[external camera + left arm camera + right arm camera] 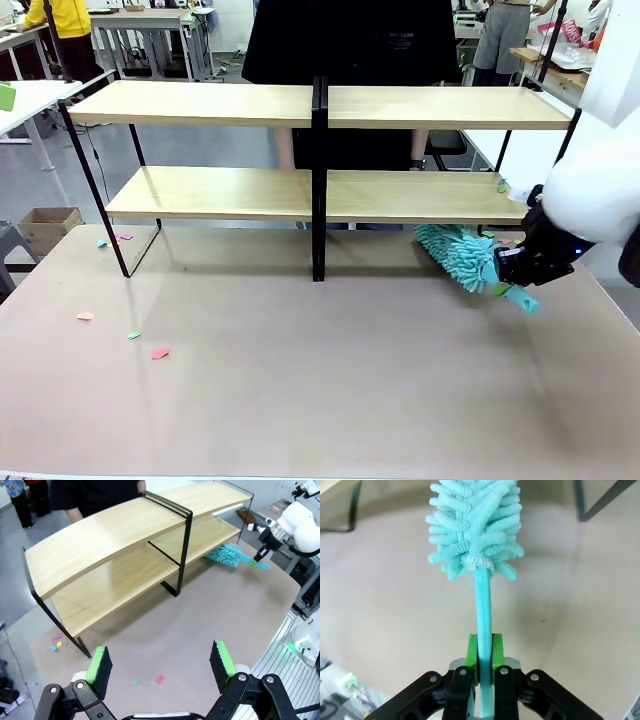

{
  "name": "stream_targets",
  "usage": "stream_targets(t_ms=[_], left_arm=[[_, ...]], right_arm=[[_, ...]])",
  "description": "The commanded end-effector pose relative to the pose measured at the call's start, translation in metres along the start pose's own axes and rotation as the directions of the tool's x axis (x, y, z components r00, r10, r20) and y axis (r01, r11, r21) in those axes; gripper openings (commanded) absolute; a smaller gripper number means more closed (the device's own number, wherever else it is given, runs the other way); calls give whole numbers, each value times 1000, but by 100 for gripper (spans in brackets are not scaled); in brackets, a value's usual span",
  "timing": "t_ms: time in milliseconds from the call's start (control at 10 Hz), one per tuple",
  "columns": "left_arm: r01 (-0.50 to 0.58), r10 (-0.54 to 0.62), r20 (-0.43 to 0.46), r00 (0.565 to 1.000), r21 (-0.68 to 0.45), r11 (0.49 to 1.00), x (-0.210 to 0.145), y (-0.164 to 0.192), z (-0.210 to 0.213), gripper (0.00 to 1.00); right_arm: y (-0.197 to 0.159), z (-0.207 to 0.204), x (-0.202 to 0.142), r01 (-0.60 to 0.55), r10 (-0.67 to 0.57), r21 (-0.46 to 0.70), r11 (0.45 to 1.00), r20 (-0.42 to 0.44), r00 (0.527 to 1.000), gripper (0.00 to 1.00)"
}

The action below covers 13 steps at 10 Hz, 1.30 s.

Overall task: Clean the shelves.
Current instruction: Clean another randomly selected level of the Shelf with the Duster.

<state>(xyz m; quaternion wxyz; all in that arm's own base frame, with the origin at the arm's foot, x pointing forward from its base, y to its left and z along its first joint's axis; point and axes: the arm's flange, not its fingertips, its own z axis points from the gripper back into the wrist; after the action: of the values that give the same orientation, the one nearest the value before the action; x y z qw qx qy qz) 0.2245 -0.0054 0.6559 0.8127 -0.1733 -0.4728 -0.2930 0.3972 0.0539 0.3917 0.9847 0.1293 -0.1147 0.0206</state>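
The shelves (pixel 215 193) stand across the back of the beige table (pixel 320 380), a two-tier rack of light-wood boards in a thin black frame with a central post; the left wrist view shows the same shelves (pixel 115 535) from above. My right gripper (pixel 512 272) is shut on the handle of a teal fluffy duster (pixel 455 252), whose head lies on the table just below the right end of the lower board. Seen along the right wrist, the duster (pixel 475 525) points straight away from the right gripper (pixel 484 655). High over the table's near side, my left gripper (pixel 161 666) hangs open and holds nothing.
Small coloured paper scraps (pixel 158 352) lie on the table at the left, and some near the rack's left leg (pixel 122 238). A green scrap (pixel 502 185) sits on the lower board's right end. A person in black (pixel 350 40) stands behind the shelves. A cardboard box (pixel 45 225) sits on the floor left.
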Motion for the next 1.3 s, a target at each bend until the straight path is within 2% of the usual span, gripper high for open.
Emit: stream_targets(t_ms=[0,200,400,500,600,800,1100,1200], left_arm=[[0,0,-1,1000,2,1000,0,0,0,100],[0,0,-1,1000,2,1000,0,0,0,100],[0,0,-1,1000,2,1000,0,0,0,100],[0,0,-1,1000,2,1000,0,0,0,100],[0,0,-1,1000,2,1000,0,0,0,100],[0,0,-1,1000,2,1000,0,0,0,100],[0,0,-1,1000,2,1000,0,0,0,100],[0,0,-1,1000,2,1000,0,0,0,100]], right_arm=[[-24,15,-121,-27,39,138,990,-88,995,13],[-47,48,-138,-31,87,257,966,-209,974,13],[-102,100,-152,16,123,362,932,-355,927,13],[-134,122,-159,34,146,415,909,-394,908,13],[-168,138,-165,36,205,504,863,-416,886,13],[-246,160,-163,76,295,691,719,-402,867,13],[-311,181,-162,109,230,821,560,-281,932,13],[-318,185,-162,58,178,870,489,-165,970,13]])
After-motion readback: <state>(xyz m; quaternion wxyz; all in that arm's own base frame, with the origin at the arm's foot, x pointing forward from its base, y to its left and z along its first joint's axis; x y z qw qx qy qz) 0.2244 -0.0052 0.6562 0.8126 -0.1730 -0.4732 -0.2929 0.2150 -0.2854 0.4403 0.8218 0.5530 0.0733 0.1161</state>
